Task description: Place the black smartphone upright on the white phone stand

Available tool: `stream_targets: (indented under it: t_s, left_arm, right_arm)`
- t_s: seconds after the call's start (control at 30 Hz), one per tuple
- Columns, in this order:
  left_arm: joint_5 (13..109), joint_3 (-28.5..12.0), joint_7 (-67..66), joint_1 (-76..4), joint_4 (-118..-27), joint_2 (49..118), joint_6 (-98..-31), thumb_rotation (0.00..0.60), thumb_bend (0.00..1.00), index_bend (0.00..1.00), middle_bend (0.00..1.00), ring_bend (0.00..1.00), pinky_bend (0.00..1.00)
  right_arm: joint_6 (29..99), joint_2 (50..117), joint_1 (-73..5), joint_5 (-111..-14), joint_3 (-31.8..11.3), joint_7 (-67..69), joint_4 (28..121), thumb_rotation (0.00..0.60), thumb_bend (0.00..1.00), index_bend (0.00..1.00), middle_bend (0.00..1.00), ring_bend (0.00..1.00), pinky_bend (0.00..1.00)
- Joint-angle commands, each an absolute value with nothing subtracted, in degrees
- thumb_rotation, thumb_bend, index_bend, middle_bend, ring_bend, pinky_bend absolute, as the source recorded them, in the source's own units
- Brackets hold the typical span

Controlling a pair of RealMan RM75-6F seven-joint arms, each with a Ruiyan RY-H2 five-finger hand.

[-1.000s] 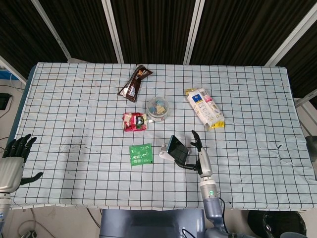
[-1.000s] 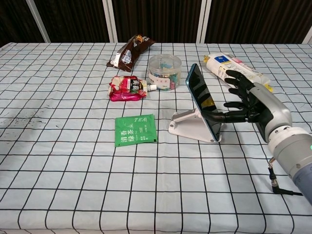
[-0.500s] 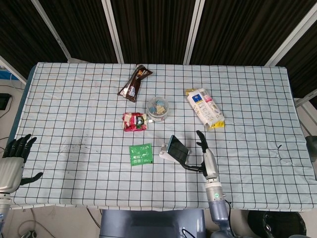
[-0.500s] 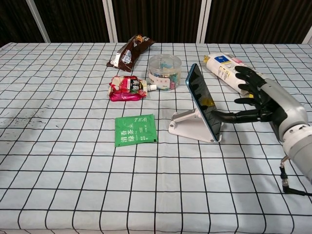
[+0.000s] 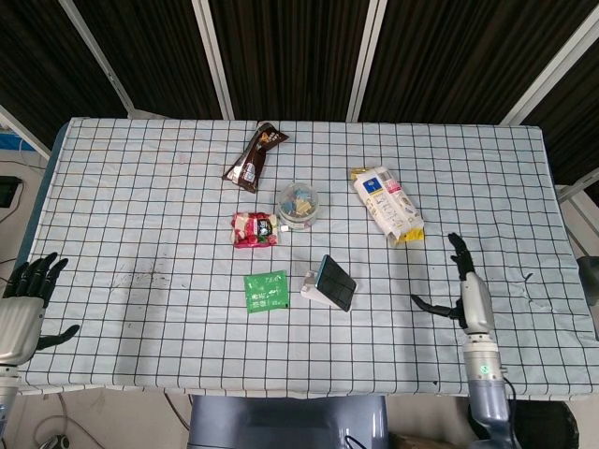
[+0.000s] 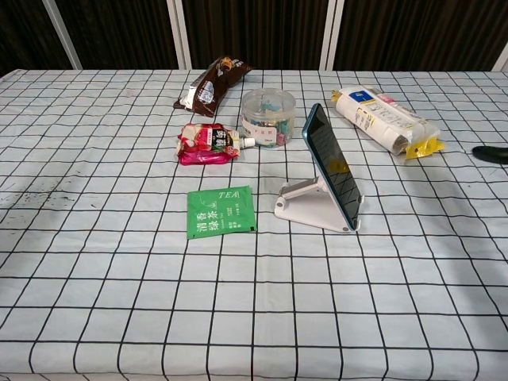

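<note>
Chest view: one glossy black smartphone leans on one white wedge-shaped phone stand; in the head view, both hands, right hand and left hand, are spread, holding nothing.

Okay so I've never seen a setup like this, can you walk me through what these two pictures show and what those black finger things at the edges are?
It is a robot with two arms, each ending in a robot hand with fingers, working at a table covered in a checked cloth. One picture looks down from the robot's head, the other looks forward from its chest.

The left robot hand hovers at the table's near left corner, fingers apart, holding nothing. The right robot hand is near the right edge, also open and empty; the chest view catches only a dark tip of it.

In the middle, a black smartphone leans upright on a white phone stand. Around it lie a green tea sachet, a red snack packet, a brown wrapper, a clear round tub and a white pack with a yellow end.
</note>
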State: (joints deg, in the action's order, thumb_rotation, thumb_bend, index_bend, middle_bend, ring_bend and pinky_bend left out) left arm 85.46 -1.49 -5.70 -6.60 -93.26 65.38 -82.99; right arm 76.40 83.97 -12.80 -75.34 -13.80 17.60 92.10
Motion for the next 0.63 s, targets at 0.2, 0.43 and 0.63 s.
stream_targets:
  t_s: [0.2,0.43,0.63]
  left_arm:
    - [84.8,-1.3,-7.8,-6.6,-93.2,65.4,-82.4,0.6,0.0,0.0,0.0,0.0,0.0]
    - [83.9,-1.5,-8.9,-6.4,-93.6,65.3,-82.5,0.6,0.0,0.0,0.0,0.0,0.0]
    - [84.0,-1.5,-9.0,-6.4,-93.5,65.3,-82.4,0.6,0.0,0.0,0.0,0.0,0.0]
  right_arm:
    - [76.8,68.8,-9.0,-81.6,-7.9,7.1,94.7,0.6,0.11,0.0,0.0,0.0,0.14]
    - [78.8,65.7,-7.2,-82.9,-5.4,-3.2,92.9,0.6,0.09,0.0,0.0,0.0,0.14]
    - [78.2,66.2,-7.1,-79.9,-5.8,-5.8,94.2,0.6,0.09,0.0,0.0,0.0,0.14]
